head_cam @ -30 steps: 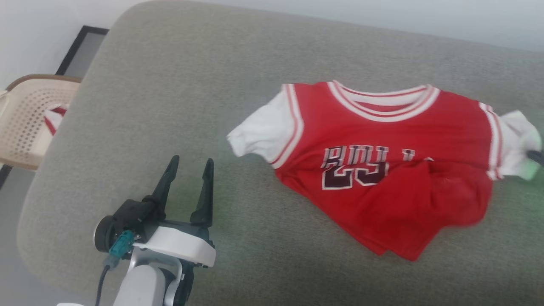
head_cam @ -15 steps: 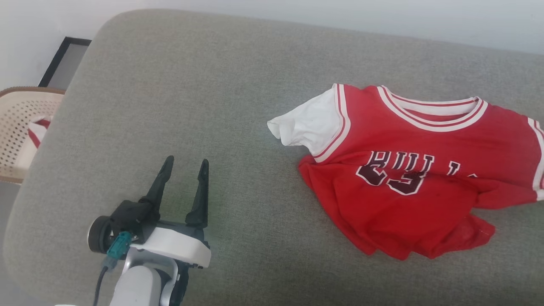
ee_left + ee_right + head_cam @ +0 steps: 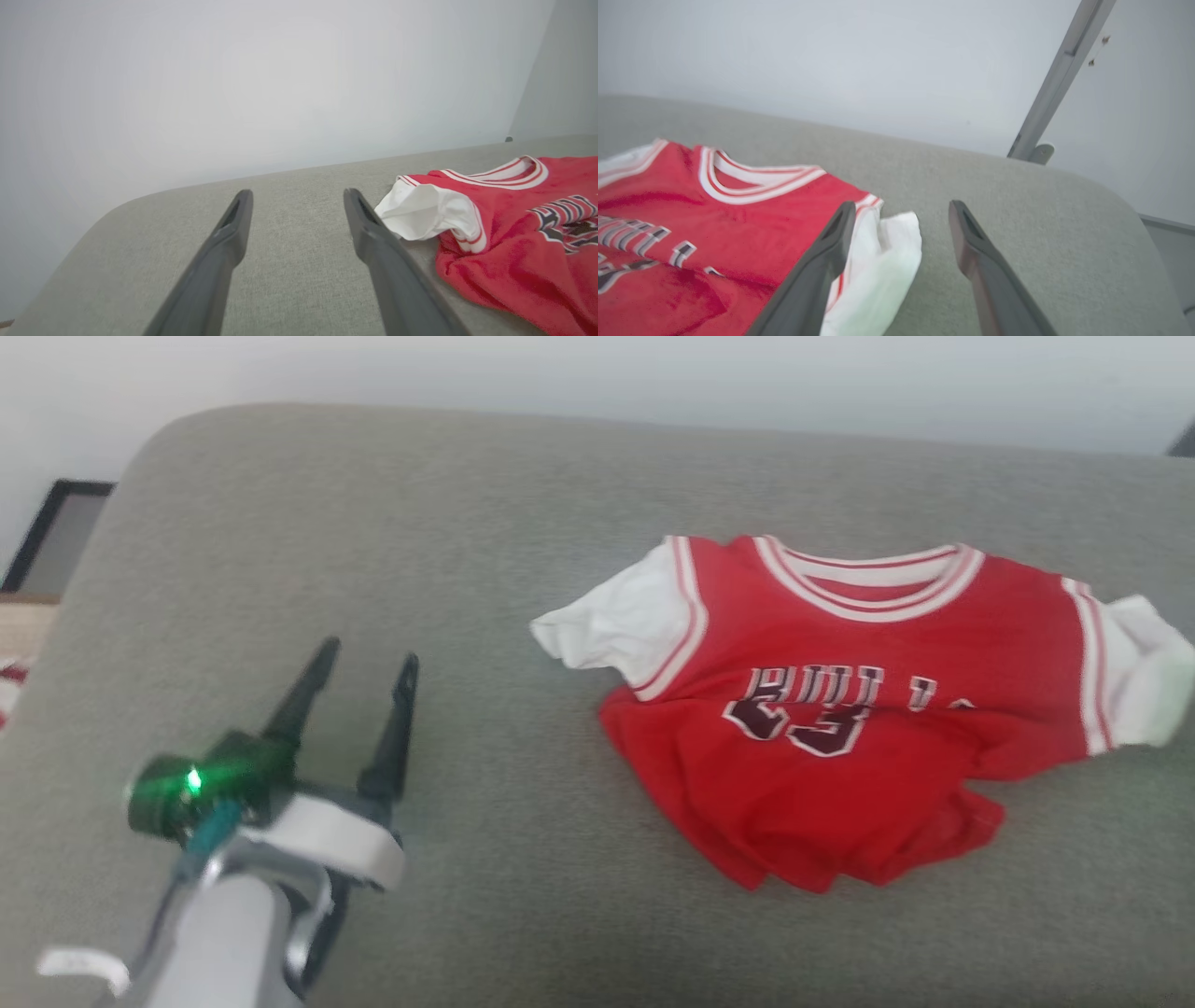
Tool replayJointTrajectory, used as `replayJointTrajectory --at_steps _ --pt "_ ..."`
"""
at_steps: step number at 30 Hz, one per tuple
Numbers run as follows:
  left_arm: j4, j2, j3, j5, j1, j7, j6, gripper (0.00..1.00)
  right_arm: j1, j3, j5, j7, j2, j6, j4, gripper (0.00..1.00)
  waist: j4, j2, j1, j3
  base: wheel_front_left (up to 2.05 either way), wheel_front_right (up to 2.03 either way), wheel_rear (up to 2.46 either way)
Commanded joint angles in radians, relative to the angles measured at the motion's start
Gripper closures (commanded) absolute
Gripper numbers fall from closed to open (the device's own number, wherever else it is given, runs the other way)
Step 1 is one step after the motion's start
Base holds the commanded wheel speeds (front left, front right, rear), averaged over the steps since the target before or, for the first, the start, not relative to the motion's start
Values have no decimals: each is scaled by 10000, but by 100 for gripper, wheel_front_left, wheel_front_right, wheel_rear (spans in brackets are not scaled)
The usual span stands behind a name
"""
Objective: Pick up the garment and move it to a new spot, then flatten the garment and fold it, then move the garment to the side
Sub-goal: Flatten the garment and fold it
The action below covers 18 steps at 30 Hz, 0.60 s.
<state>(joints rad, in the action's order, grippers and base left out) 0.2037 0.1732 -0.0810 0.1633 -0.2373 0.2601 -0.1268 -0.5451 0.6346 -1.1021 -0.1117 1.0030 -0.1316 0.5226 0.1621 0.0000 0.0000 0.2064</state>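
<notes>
On grey fabric bench [image 3: 420, 523], garment [image 3: 840, 803] lies print side up, collar toward far edge, lower half bunched and wrinkled below print. Left gripper [image 3: 371, 651] hovers over bare bench to garment's left, apart from it, fingers spread wide, nothing between them. Nearest part of garment to it: white sleeve [image 3: 420, 217], beside its right finger in left wrist view. Right gripper [image 3: 902, 205] also spread wide, empty. Other white sleeve [image 3: 887, 261] lies just beside its left finger; contact cannot be told.

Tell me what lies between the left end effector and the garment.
Only bare grey fabric surface lies between the left end effector and the garment, as the head view shows.
</notes>
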Motion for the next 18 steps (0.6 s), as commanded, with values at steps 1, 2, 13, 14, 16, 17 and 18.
replayJointTrajectory --at_steps 1,2,13,14,16,17,18 --pt "-23 364 -136 82 -464 -243 -26 0 229 -148 137 -752 -257 17 -580 0 -495 0 0 -71 0 0 0" --pt "-61 561 -315 149 -688 -415 -30 0 337 -283 191 -1029 -334 17 -849 0 -619 0 0 -63 0 0 0" --pt "780 2985 -2977 3673 -4290 -4259 -28 0 2047 -2708 2032 -1533 -2684 11 -4484 0 -2102 0 0 647 0 0 0" --pt "906 3158 -3334 4190 -4680 -4789 -29 0 2173 -2871 2186 -1532 -2854 11 -4751 0 -2220 0 0 761 0 0 0" --pt "1335 3506 -3782 5229 -5497 -5922 -28 0 2380 -3107 2509 -1534 -3095 11 -5238 0 -2459 0 0 1012 0 0 0" --pt "1525 3675 -4090 5736 -5861 -6579 -30 0 2454 -3150 2622 -1534 -3214 11 -5472 0 -2587 0 0 1133 0 0 0" --pt "1739 3777 -4261 6246 -6210 -7167 -32 0 2490 -3200 2698 -1535 -3327 11 -5665 0 -2710 0 0 1254 0 0 0"
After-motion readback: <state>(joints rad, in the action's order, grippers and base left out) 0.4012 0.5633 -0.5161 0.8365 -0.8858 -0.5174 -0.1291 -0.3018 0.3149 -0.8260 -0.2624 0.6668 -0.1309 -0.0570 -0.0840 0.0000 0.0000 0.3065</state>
